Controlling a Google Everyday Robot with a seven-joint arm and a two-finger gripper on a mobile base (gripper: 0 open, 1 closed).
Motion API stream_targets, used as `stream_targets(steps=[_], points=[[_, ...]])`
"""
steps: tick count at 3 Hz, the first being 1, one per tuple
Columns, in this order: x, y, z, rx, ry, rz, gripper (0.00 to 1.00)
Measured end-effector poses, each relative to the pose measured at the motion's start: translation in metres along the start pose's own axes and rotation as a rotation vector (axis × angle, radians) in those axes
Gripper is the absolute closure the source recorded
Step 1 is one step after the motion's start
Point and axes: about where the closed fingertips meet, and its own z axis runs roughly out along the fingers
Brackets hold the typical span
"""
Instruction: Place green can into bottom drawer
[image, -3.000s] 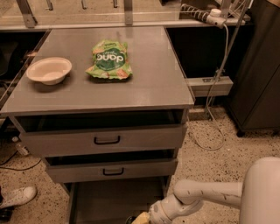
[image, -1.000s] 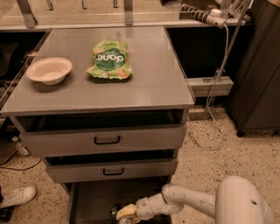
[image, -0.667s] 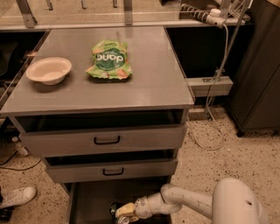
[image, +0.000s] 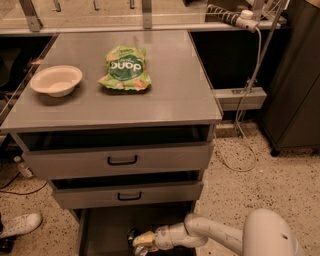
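Note:
The bottom drawer (image: 112, 222) is pulled out under the cabinet, and its dark flat floor shows. My gripper (image: 140, 242) reaches into it from the right, low over the floor near the front. A small dark can end, the green can (image: 131, 234), sticks out at the gripper's left tip, and the gripper looks shut on it. Most of the can is hidden by the gripper. The white arm (image: 210, 233) runs back to the lower right corner.
Two grey drawers with black handles (image: 122, 160) sit above, both slightly open. On the cabinet top (image: 175, 95) lie a white bowl (image: 56, 80) and a flat green snack bag (image: 125, 68). A shoe (image: 20, 225) rests on the floor at the left, and cables hang at the right.
Over three seconds the arm has swung left, carrying the gripper and can from the drawer's right side toward its middle. In the last second it has barely moved.

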Motion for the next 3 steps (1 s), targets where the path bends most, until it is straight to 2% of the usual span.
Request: stream_targets(steps=[1, 3], points=[[-0.005, -0.009, 0.001, 0.009, -0.047, 0.000, 1.00], [-0.012, -0.023, 0.004, 0.028, -0.096, 0.002, 1.00]])
